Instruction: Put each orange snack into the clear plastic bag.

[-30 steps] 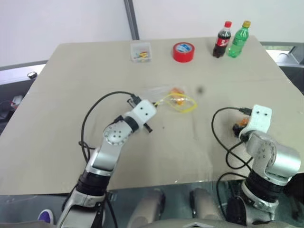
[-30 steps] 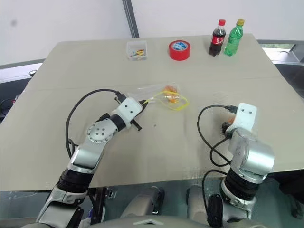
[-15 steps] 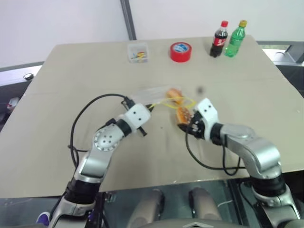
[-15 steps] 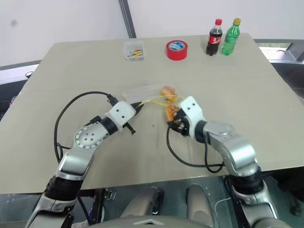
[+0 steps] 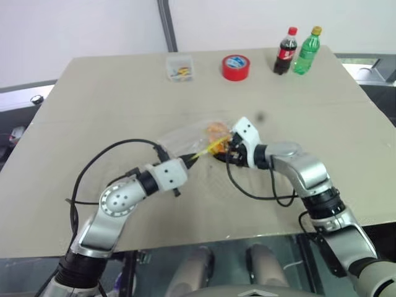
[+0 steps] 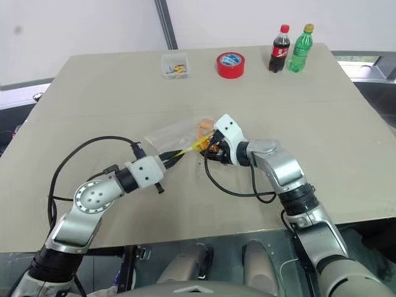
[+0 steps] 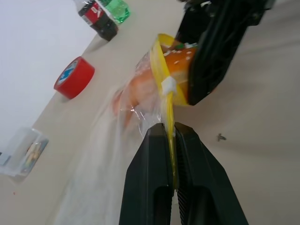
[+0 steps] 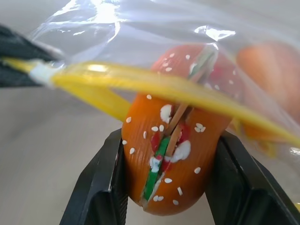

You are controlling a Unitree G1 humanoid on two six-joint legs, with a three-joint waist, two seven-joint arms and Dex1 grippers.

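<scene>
The right gripper [image 8: 168,197] was clamped on an orange snack [image 8: 174,154], a speckled bun with a red and green seam, its two black fingers [image 8: 101,187] pressing the sides. The snack sat partway through the yellow-edged mouth of the clear plastic bag [image 5: 185,137], near the table's middle. A second orange snack [image 5: 216,129] lay already inside the bag, just beyond the first. The left gripper [image 7: 171,136] was pinched tight on the bag's yellow strip [image 7: 165,79], holding the mouth up from the near left. Well apart along the table's [image 5: 93,99] far edge stood a small clear box [image 5: 181,68], a red tape roll [image 5: 236,67] and two bottles [image 5: 300,49].
</scene>
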